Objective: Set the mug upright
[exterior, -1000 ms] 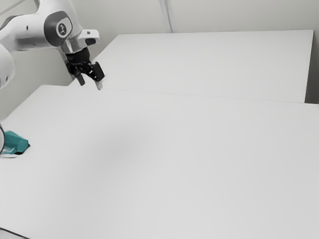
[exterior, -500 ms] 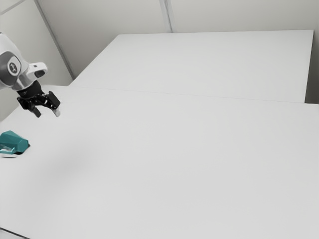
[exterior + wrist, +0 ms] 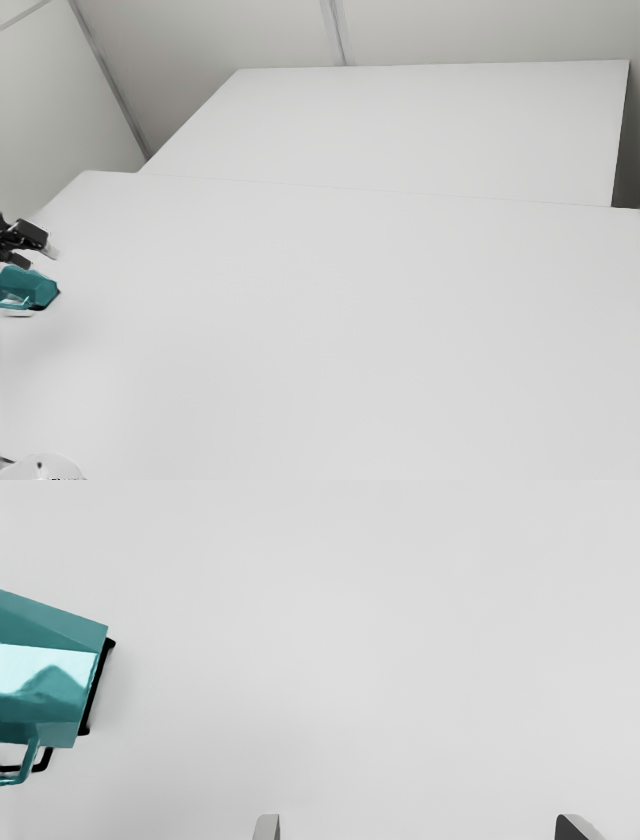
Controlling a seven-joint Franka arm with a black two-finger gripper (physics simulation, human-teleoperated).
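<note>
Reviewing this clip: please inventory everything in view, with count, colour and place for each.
Mug: one, teal, lying on its side on the table, at the exterior view's left edge.
Handle: one, teal, on the mug's side.
Table: one, white, under the mug.
Flat surface: one, white, beyond the table.
Walls: at least two, pale grey, behind.
Dark line: one, thin, at the exterior view's lower left.
Rounded part: one, white, by that line, perhaps the arm's.
Jaws: one pair, black with pale tips, near the mug, standing apart with nothing between them.
</note>
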